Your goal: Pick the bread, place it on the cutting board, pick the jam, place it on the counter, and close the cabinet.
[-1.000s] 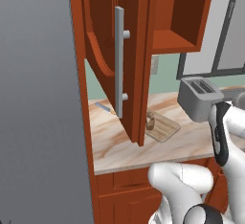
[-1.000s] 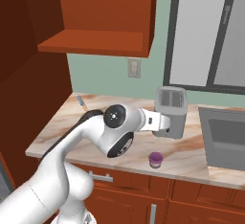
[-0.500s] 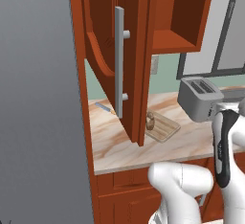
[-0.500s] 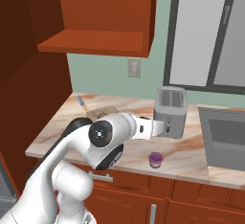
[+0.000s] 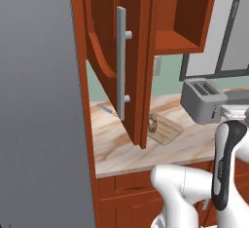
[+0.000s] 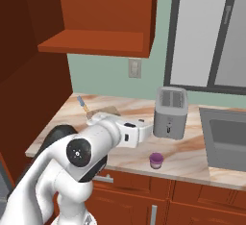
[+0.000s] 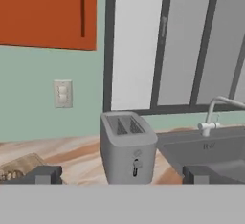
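Hand view: level pincer (image 7: pixel 119 174), apparently open.

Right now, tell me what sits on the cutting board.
The bread lies on the cutting board. The open cabinet door covers the board's near-left corner, so that part cannot be checked.

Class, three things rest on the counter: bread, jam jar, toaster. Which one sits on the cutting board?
The bread: it lies on the cutting board. The toaster and the purple jam jar sit on bare counter.
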{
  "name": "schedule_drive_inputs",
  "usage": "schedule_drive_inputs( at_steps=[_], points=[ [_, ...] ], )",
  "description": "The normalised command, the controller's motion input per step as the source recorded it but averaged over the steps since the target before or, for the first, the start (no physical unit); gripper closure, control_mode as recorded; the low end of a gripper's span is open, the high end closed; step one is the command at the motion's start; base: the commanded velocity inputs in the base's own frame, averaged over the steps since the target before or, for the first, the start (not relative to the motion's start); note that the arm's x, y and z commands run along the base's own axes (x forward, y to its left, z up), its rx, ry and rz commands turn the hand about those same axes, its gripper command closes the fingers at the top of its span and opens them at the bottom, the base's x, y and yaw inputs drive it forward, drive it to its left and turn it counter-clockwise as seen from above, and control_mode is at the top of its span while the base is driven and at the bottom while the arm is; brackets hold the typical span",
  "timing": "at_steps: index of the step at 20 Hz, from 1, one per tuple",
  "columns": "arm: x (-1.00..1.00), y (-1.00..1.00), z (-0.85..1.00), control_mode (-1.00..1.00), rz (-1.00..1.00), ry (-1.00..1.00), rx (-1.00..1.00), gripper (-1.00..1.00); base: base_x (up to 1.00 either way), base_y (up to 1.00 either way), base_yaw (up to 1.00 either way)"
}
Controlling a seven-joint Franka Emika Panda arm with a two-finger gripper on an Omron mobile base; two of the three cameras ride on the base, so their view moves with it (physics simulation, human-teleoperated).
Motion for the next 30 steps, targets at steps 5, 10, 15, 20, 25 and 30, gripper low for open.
schedule_drive_inputs(
  at_steps=[5, 10, 15, 20, 25, 30],
  points=[
    [-0.21, 0.35, 0.23, -1.00, 0.00, -0.15, 0.00, -1.00, 0.00, 0.00, 0.00],
    [-0.12, 0.40, 0.19, -1.00, 0.00, -0.13, 0.00, -1.00, 0.00, 0.00, 0.00],
    [-0.05, 0.46, 0.14, -1.00, 0.00, -0.13, 0.00, -1.00, 0.00, 0.00, 0.00],
    [-0.02, 0.51, 0.07, -1.00, 0.00, -0.12, 0.00, -1.00, 0.00, 0.00, 0.00],
    [-0.10, 0.49, 0.00, -1.00, 0.00, -0.08, -0.01, -1.00, 0.00, 0.00, 0.00],
    [-0.13, 0.48, 0.00, -1.00, 0.00, -0.06, -0.03, -1.00, 0.00, 0.00, 0.00]
  ],
)
